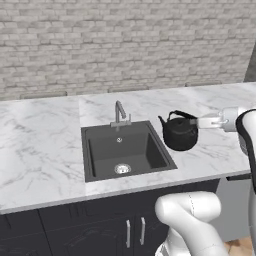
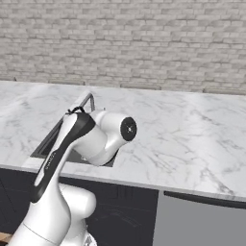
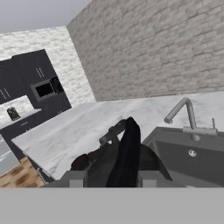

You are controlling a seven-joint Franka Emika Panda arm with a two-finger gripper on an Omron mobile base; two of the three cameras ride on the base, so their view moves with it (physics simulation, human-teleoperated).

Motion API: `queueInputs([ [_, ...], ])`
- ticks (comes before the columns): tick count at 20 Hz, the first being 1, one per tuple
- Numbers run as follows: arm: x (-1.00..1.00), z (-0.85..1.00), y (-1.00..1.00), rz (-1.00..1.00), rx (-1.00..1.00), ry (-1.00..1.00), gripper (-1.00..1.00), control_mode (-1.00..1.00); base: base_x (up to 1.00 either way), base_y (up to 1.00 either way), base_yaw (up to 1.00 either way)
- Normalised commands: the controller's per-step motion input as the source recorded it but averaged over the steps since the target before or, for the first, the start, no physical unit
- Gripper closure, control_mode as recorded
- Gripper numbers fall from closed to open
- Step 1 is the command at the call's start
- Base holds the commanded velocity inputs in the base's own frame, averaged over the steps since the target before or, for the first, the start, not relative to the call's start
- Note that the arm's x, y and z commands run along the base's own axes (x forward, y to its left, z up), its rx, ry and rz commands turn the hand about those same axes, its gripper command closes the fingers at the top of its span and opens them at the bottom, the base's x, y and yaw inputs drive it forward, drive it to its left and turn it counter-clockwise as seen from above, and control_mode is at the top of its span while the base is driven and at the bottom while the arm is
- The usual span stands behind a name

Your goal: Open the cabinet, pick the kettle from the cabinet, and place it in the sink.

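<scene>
One kettle (image 1: 180, 134) hangs beside the one sink (image 1: 125, 150), its handle pinched in the gripper (image 1: 196, 121); one faucet (image 1: 119, 114) stands behind the basin.

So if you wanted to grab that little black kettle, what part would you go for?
Probably the thin arched handle on top of the kettle. It stands clear above the round, glossy body, which looks too wide and slippery to pinch. The gripper is shut on the handle from the right, opposite the spout, beside the sink.
</scene>
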Motion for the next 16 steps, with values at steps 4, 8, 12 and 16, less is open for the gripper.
queueInputs([
  [4,0.18,-0.13,0.00,0.00,0.00,0.00,1.00,-1.00,0.00,0.00,0.00],
  [8,0.22,-0.15,0.06,0.00,-0.01,0.01,1.00,-1.00,0.00,0.00,0.00],
  [12,0.21,-0.17,0.08,0.00,0.00,0.10,1.00,-1.00,0.00,0.00,0.00],
  [16,0.11,-0.20,0.18,0.03,0.00,0.11,1.00,-1.00,0.00,0.00,0.00],
])
